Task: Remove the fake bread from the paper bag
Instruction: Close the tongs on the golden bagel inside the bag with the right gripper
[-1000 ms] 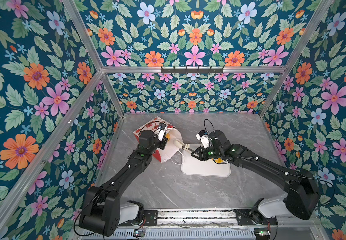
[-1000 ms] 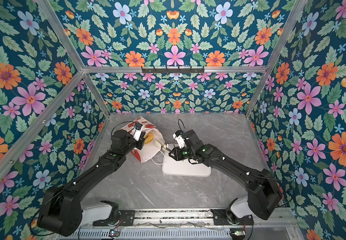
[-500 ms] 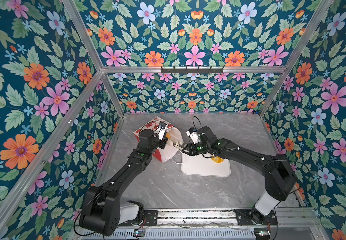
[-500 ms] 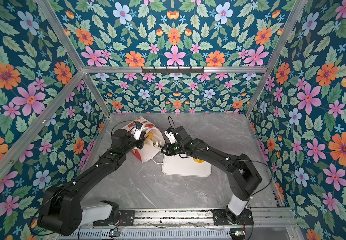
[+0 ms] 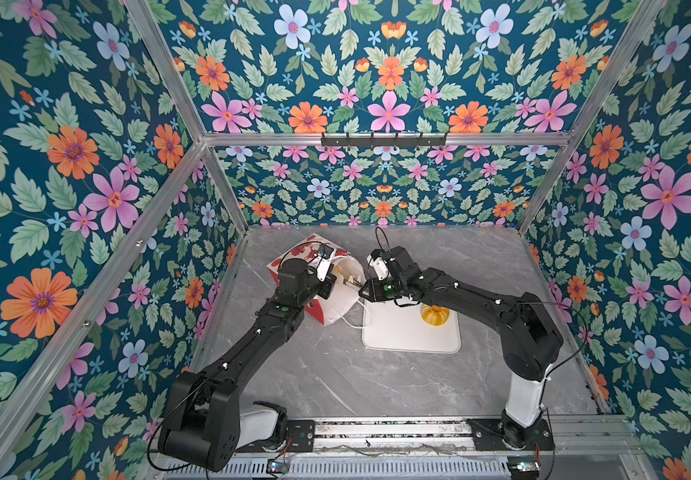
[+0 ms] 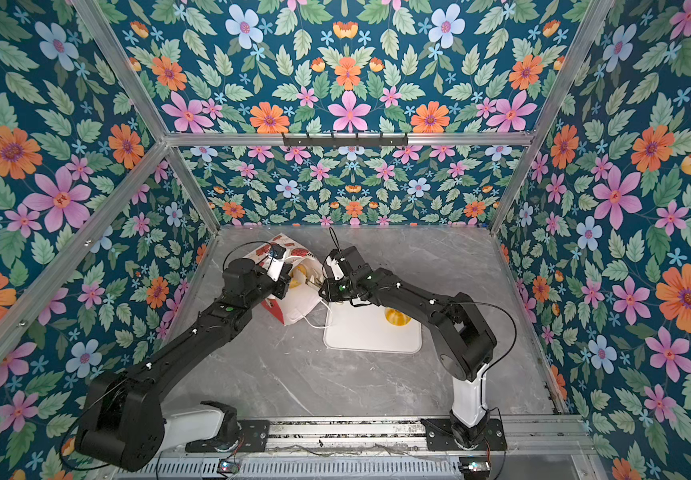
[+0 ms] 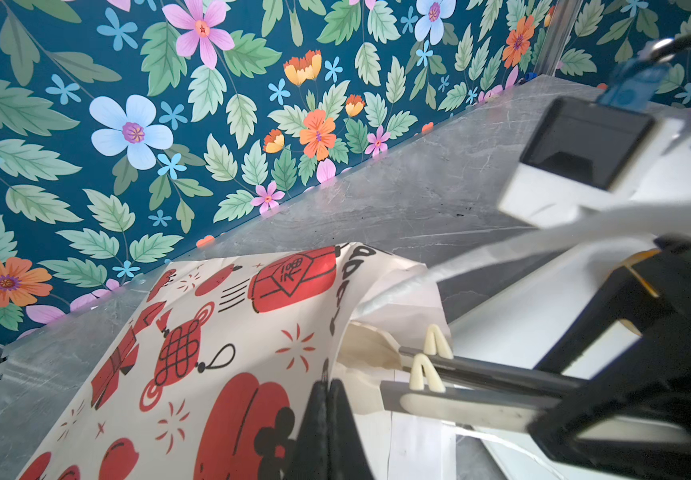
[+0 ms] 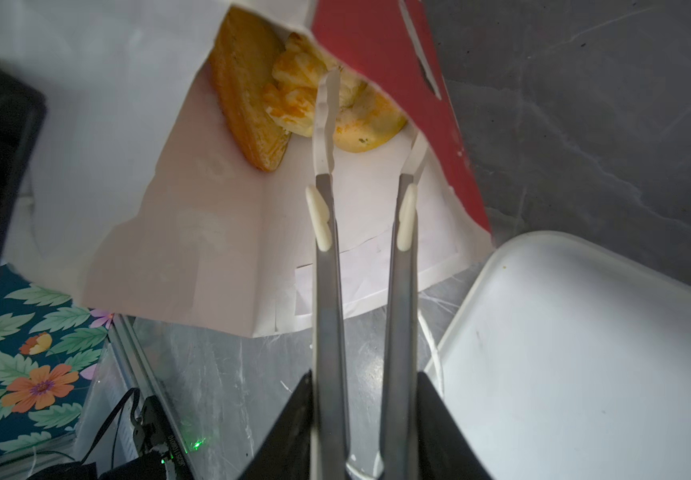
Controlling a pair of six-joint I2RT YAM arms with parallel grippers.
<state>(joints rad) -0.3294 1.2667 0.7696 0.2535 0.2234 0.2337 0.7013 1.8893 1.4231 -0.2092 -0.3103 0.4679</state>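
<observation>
The left fingers [image 5: 331, 289] are shut tight on the edge of the paper bag [image 5: 337, 307]. In both top views the bag lies on its side on the worktop [image 5: 377, 382]. Its open mouth faces the white tray [image 5: 402, 340], which is just beside it. The right fingers [image 5: 371, 290] hold long metal tongs [image 5: 353, 284], and the tongs poke into the mouth of the bag. One yellow piece [image 5: 433, 316] sits on the tray, apart from the bag. In a top view we see some fake bread [image 6: 296, 275] inside the bag.

From the left wrist, we see the left fingers [image 7: 329, 415] pressed together on the bag's [image 7: 231, 353] edge. The tongs [image 7: 481, 376] go in under that edge.

From the right wrist, the right fingers [image 8: 290, 432] squeeze the tongs [image 8: 323, 291] from both sides. The tong tips stand a little apart. They are right by the fake bread [image 8: 248, 95], deep in the white inside of the bag [image 8: 211, 228]. We cannot tell if the tips touch the bread.
</observation>
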